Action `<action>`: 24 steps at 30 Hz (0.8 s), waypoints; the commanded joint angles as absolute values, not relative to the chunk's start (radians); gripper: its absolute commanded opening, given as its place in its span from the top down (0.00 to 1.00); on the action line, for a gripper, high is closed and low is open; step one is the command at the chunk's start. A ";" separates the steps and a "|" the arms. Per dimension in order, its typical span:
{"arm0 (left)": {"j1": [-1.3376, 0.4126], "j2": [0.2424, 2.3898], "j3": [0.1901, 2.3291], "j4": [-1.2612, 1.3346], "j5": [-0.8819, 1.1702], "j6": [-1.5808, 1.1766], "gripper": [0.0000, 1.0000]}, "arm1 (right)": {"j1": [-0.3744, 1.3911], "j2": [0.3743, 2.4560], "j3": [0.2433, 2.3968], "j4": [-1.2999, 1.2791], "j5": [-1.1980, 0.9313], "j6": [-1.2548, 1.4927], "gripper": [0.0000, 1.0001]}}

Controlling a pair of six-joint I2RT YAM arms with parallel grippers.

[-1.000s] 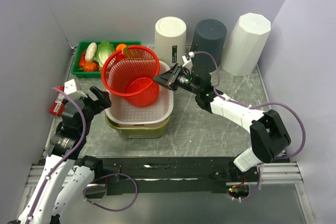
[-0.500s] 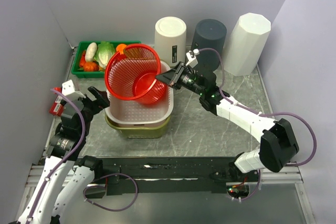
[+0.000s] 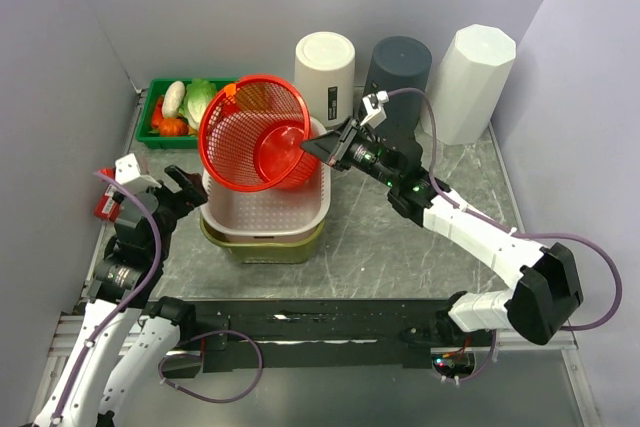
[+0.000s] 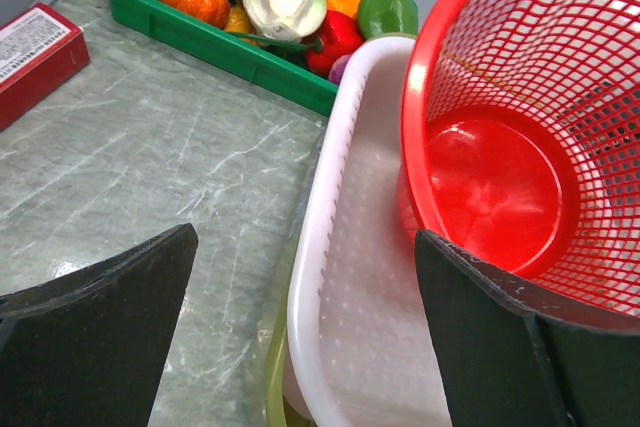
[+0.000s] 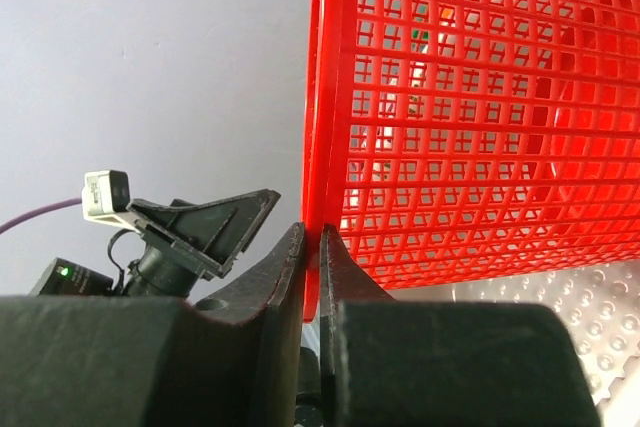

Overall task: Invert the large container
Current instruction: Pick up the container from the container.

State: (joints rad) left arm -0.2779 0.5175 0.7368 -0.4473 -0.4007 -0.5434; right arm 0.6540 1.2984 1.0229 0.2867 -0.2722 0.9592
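Note:
The large container is a red mesh basket [image 3: 250, 137] [image 4: 500, 187] [image 5: 480, 117]. It hangs tipped on its side above a white perforated basin [image 3: 312, 209] [image 4: 335, 277], its mouth facing left and toward the camera. My right gripper [image 3: 312, 150] [image 5: 312, 237] is shut on the basket's rim at its right side. The white basin is nested in an olive basin [image 3: 262, 250]. My left gripper [image 3: 180, 187] [image 4: 305, 242] stands open and holds nothing, well above the table beside the white basin's left rim.
A green tray of vegetables [image 3: 155, 134] [image 4: 200, 32] sits at the back left, with a red box [image 3: 108, 197] [image 4: 35, 52] on the table near it. Three upturned bins stand at the back: white [image 3: 325, 65], dark grey [image 3: 398, 72], white faceted [image 3: 470, 82].
My right gripper has raised the red basket off the white basin and tipped it further onto its side. The left arm has hardly moved.

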 commanded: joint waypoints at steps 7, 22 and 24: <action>-0.275 0.473 0.732 -0.434 -0.462 -0.568 0.04 | 0.660 1.220 1.114 0.304 -0.183 0.861 0.95; -0.275 0.471 0.735 -0.439 -0.474 -0.572 0.04 | 0.670 1.163 1.149 0.267 -0.134 0.788 0.96; -0.276 0.472 0.735 -0.437 -0.469 -0.571 0.04 | 0.670 1.149 1.147 0.262 -0.127 0.779 0.96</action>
